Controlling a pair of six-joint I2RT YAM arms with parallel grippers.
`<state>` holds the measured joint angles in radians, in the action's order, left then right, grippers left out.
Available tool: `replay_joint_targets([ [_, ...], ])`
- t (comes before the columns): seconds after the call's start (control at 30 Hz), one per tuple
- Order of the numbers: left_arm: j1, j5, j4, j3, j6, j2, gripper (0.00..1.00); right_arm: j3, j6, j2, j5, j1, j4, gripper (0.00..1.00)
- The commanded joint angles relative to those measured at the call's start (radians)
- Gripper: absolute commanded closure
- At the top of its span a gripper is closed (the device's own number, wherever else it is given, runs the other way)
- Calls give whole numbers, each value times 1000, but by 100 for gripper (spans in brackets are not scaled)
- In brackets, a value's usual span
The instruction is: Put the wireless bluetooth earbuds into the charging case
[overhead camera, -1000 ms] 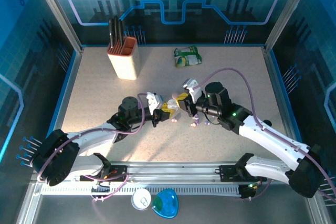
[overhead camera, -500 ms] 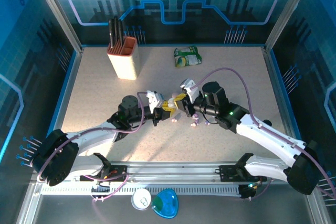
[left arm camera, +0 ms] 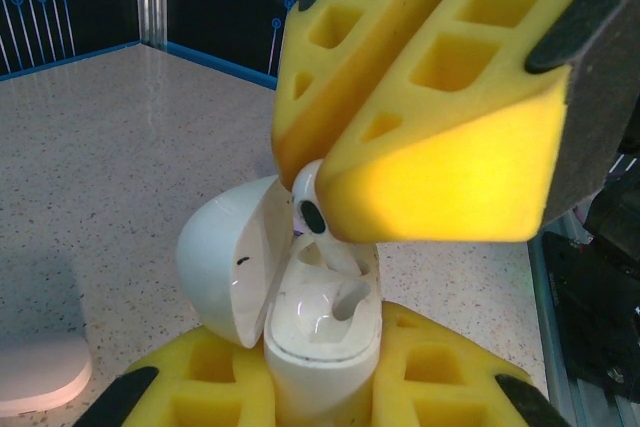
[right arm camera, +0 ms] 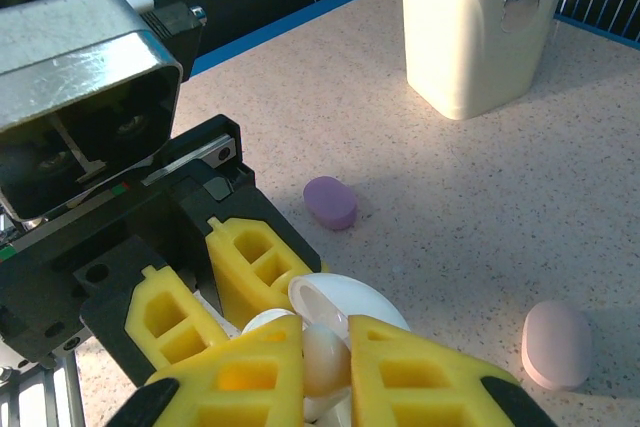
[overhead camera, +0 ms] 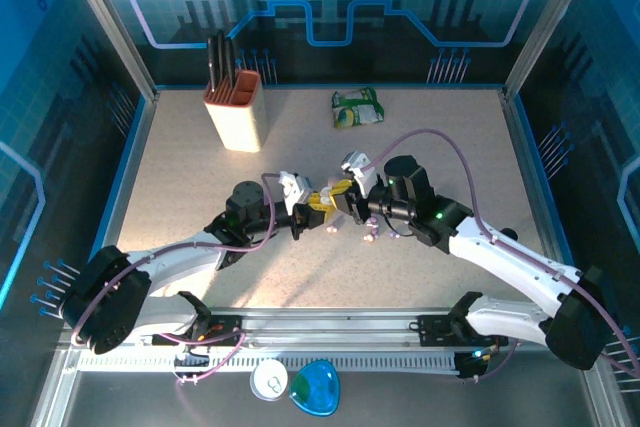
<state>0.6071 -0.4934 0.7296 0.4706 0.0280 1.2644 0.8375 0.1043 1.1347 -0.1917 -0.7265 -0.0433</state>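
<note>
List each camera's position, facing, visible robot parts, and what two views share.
Top: above and behind the arms, looking down at the table; both arms, left hand and right hand show.
Left wrist: on the left arm, looking past its fingers at the open case they hold.
Right wrist: on the right arm, looking past its fingers, which pinch an earbud, toward the left hand.
Shared: both wrist views show case and earbud.

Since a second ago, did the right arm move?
Yes. The right arm slid a little to the left and away from its base, ending nearer the left hand.
</note>
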Motion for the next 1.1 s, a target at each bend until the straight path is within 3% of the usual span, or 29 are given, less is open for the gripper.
replay_joint_targets([
  [0.0,8,2,35,37,23,7,100,-5,-17,7,-42,-21,-20,81],
  [0.43,8,-2,48,41,43,1,100,35,-96,19,-55,-27,-97,78],
  [0.87,9,0,49,31,32,8,100,37,-71,3,-60,-27,-71,76],
  [0.97,8,0,52,27,29,12,100,37,-47,-9,-59,-27,-49,59],
  [1.07,9,3,60,22,26,13,100,29,-13,-23,-35,-21,-24,49],
])
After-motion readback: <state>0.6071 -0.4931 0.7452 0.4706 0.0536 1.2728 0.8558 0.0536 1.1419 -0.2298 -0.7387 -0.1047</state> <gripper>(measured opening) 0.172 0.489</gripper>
